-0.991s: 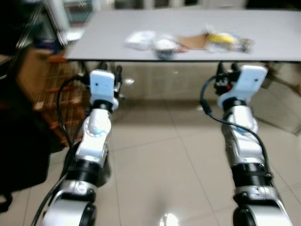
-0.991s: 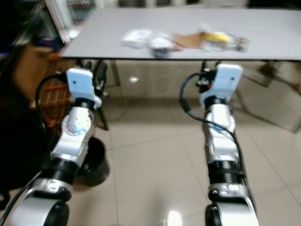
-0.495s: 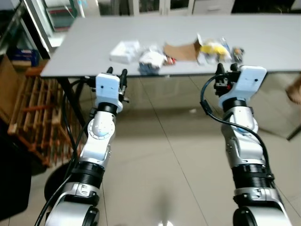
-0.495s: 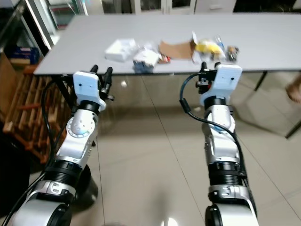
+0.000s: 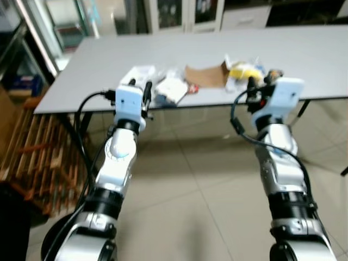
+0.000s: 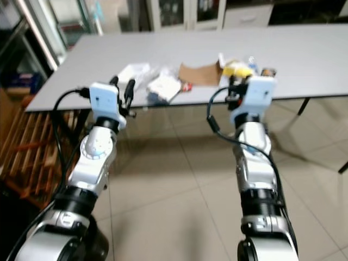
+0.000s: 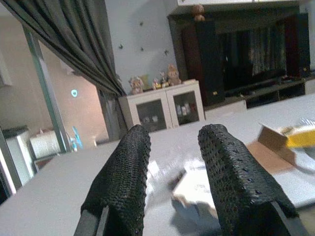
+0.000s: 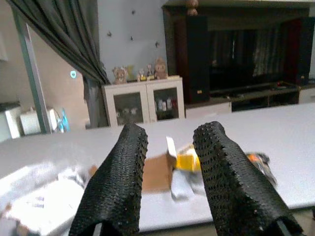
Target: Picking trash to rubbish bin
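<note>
Grey table (image 5: 109,60) over pale tiled floor (image 5: 206,206) carries the trash (image 5: 173,88) just ahead of both pincers — left gripper (image 7: 173,162) and right gripper (image 8: 170,162) parted, empty.

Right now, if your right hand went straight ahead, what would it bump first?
Probably nothing on the table: it would pass above the trash, towards the cabinets beyond. My right hand is open and points level, over the top of the trash, though depth is hard to judge.

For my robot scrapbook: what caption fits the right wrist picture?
Right pincer, open, aimed level, above the trash on the grey table.
</note>
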Robot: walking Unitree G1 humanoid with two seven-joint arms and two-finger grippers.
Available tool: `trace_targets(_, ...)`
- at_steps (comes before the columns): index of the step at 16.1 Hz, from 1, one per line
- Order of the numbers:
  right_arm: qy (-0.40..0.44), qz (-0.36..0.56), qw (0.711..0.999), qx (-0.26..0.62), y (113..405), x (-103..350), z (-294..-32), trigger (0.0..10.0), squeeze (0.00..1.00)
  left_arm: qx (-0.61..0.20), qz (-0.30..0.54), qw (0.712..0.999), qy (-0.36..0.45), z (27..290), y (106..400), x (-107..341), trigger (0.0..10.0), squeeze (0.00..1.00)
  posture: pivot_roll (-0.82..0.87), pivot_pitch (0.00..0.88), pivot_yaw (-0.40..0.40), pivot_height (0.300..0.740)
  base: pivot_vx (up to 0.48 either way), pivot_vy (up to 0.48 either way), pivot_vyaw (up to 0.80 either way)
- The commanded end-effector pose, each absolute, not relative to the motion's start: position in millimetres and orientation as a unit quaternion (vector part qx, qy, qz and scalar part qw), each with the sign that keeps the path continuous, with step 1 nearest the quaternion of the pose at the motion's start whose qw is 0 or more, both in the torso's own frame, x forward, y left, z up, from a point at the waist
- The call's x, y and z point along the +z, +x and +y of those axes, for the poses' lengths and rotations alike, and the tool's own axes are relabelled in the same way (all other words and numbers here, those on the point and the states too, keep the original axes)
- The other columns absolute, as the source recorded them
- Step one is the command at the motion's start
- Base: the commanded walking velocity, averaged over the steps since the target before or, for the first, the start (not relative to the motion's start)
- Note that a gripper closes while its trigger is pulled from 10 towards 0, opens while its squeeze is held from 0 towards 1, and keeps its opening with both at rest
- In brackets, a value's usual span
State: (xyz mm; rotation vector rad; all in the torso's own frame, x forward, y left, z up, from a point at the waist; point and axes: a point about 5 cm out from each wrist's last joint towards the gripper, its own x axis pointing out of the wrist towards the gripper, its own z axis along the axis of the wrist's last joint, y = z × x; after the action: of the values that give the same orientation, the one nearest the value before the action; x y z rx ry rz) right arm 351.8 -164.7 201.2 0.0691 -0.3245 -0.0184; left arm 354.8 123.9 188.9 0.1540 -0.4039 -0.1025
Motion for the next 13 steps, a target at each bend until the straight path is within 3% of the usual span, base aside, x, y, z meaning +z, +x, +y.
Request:
trace_targets(1,0.041,-0.162,0.986,0.008,353,204,-154,10.0,0.00,-0.042,-0.200,0.975,0.082,133,356,193,10.0,0.00,-0.03,0.020,0.036,0.740,0.480,0.000,0.00)
trace_targets(13,0.030,-0.157,0.987,0.017,351,206,-151,10.0,0.00,-0.056,-0.189,0.978,0.075,119,357,189,10.0,0.00,-0.06,0.055,0.011,0.740,0.480,0.000,0.00)
